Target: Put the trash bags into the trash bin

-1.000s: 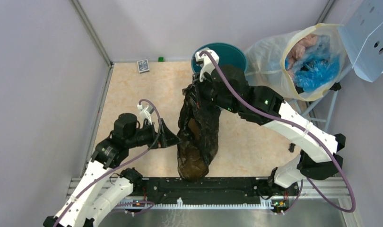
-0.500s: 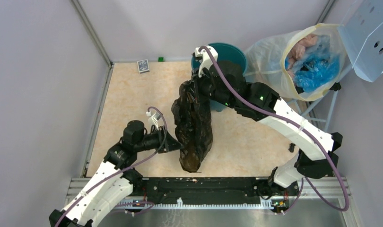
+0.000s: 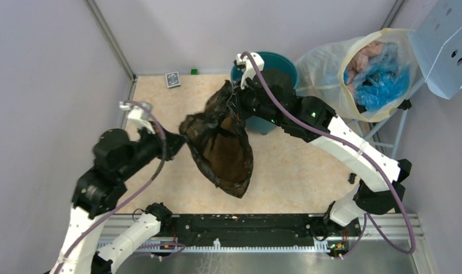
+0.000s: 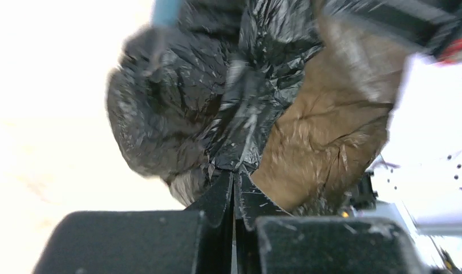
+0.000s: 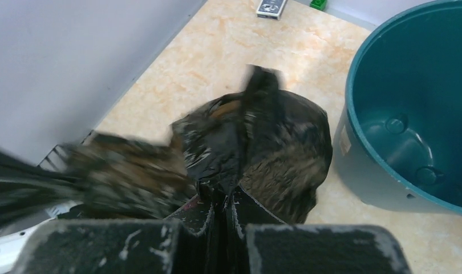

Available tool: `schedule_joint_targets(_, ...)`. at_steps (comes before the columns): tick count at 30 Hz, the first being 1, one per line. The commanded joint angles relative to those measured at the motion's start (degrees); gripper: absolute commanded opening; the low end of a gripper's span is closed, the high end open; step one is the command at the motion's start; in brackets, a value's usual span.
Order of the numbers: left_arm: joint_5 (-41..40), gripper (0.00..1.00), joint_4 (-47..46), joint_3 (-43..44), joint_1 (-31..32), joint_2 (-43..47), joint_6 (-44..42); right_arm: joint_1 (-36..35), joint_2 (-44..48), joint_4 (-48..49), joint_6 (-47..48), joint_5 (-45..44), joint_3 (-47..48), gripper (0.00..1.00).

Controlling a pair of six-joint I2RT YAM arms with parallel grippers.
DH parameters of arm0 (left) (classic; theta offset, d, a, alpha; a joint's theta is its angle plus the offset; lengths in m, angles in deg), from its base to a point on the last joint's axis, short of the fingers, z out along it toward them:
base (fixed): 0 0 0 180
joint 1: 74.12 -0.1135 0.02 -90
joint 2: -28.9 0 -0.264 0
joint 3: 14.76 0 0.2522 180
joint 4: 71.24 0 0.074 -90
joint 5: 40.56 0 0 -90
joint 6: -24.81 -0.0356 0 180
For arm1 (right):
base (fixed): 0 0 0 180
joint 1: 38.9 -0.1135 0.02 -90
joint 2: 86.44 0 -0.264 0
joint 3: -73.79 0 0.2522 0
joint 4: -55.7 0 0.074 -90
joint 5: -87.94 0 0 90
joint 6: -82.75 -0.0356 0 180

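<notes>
The bag (image 3: 220, 145) hung spread between both arms, the left gripper (image 4: 233, 185) pinching its left edge and the right gripper (image 5: 222, 197) pinching its far corner (the end nearer the bin (image 3: 283, 60), just beyond and right).

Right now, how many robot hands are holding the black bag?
2. The left gripper pinches the black bag at its left side; the right gripper pinches its top, next to the teal bin.
</notes>
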Motion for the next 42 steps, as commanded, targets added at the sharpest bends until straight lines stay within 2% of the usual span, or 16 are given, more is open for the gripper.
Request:
schedule_joint_targets(1, -13.5, 0.00, 8.5, 14.4, 0.1, -1.3, -8.5, 2.9, -1.7, 1.6, 1.9, -0.4, 4.2, 0.00)
schedule_joint_targets(6, -18.3, 0.00, 1.3, 23.1, 0.0, -2.9, -14.3, 6.9, -5.2, -0.7, 3.7, 0.8, 14.1, 0.00)
schedule_joint_targets(10, -16.0, 0.00, -5.8, 28.9, 0.1, -7.9, -17.3, 8.9, -8.3, -2.5, 6.2, -0.1, 24.6, 0.00)
schedule_joint_targets(13, -13.9, 0.00, -10.4, 33.2, 0.1, -11.9, -19.3, 9.5, -7.8, 0.2, 8.5, -2.0, 27.3, 0.00)
schedule_joint_targets(18, -13.2, 0.00, -15.7, 40.9, 0.1, -18.4, -21.9, 9.7, -4.5, 9.5, 13.4, -7.0, 25.9, 0.00)
schedule_joint_targets(26, -6.7, 0.00, -28.8, 41.6, 0.1, -26.6, -20.7, 12.2, -0.9, 17.2, 21.2, -17.2, 22.2, 0.00)
schedule_joint_targets(35, -2.0, 0.00, -35.1, 52.3, 0.0, -43.0, -18.1, 24.3, -0.5, 12.4, 15.0, -14.4, 21.0, 0.00)
schedule_joint_targets(42, 1.2, 0.00, -36.8, 52.8, -0.1, -50.5, -14.7, 32.5, 3.9, 12.6, 9.3, -9.7, 9.9, 0.00)
